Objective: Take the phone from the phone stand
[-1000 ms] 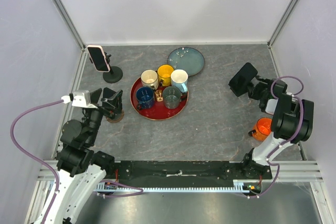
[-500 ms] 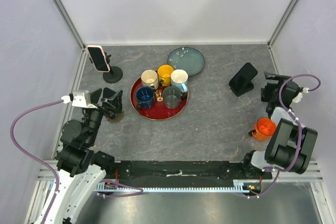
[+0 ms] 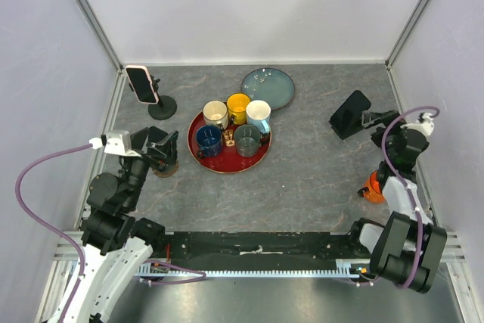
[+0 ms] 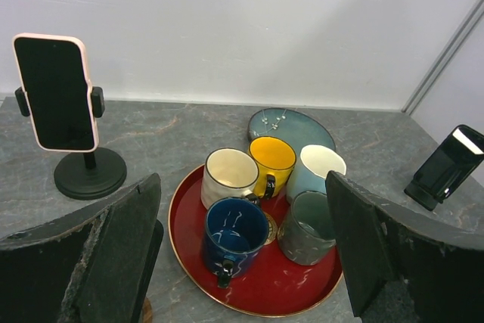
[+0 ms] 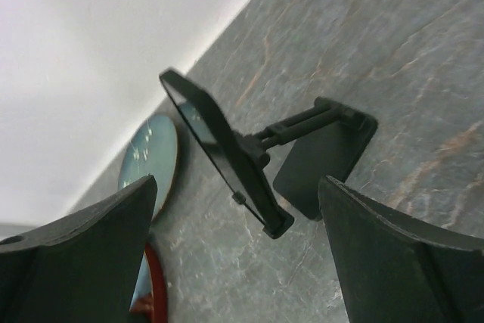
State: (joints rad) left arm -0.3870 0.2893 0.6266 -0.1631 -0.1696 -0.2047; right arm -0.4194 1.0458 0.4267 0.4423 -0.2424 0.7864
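Observation:
A black phone [image 3: 350, 113] leans on its black phone stand [image 5: 325, 158] at the right of the table. In the right wrist view the phone [image 5: 219, 149] shows edge-on, clipped to the stand's arm. My right gripper [image 3: 376, 120] is open just to the right of it; its fingers [image 5: 83, 255] stand wide and touch nothing. A second phone, in a pink case [image 3: 141, 83], sits upright in a round-based stand [image 3: 162, 107] at the back left. My left gripper [image 3: 155, 140] hangs open in front of that stand, well short of the pink phone [image 4: 57, 92].
A red tray [image 3: 227, 166] at the centre carries several mugs. A teal plate [image 3: 268, 87] lies behind it. An orange mug [image 3: 376, 185] stands beside the right arm. A small brown disc [image 3: 162, 169] lies under the left gripper. Walls close in on three sides.
The right arm rose higher; its gripper backed off to the right, then came back beside the black phone with the jaws wider. The phone stays on its stand. The left arm is still.

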